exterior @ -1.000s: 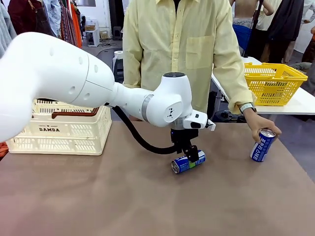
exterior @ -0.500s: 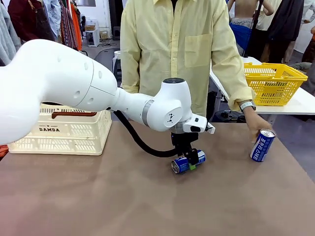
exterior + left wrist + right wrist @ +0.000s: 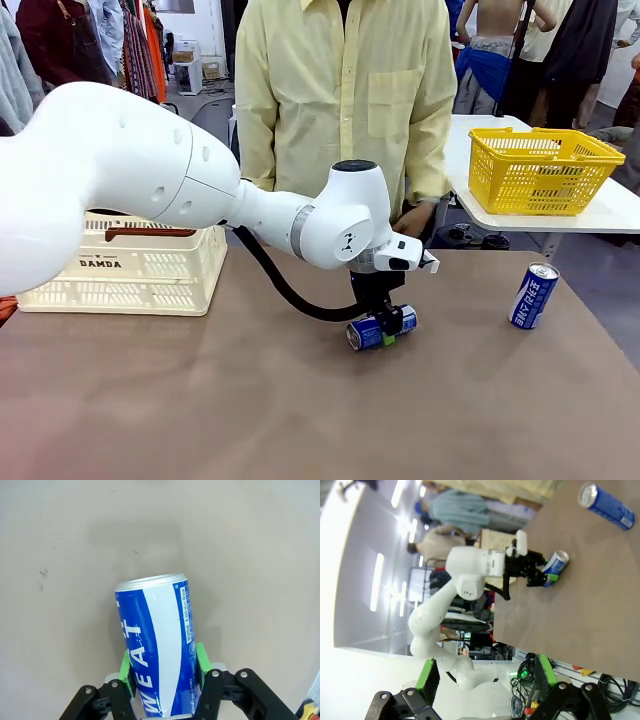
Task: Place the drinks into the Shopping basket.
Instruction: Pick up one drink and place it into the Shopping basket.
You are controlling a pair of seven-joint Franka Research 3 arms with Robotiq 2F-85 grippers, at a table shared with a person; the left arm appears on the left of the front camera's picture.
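Drinks are found at two spots on the brown counter (image 3: pixel 250 400). A lying can (image 3: pixel 380 329), blue with white lettering, is set on its side near the middle, its silver top turned toward the robot's left. It is clamped across its body by the left pincer (image 3: pixel 385 325), whose green pads (image 3: pixel 127 672) are pressed against both flanks, as is shown plainly in the left wrist view. A standing can (image 3: pixel 533 296), also blue, is placed on its base toward the counter's right edge, well apart from the first and touched by nothing.

The right pincer (image 3: pixel 486 672) is held spread wide, with nothing between its fingers; it is kept away from both cans.

The Shopping basket (image 3: pixel 120 265), cream-white with a dark rim, is placed at the far left of the counter; its contents cannot be told.

A person (image 3: pixel 340 100) in a pale yellow shirt is stood at the far side, one hand (image 3: pixel 412 218) held just above the counter's edge. A yellow basket (image 3: pixel 540 170) is set on a white table (image 3: pixel 600 215) behind.
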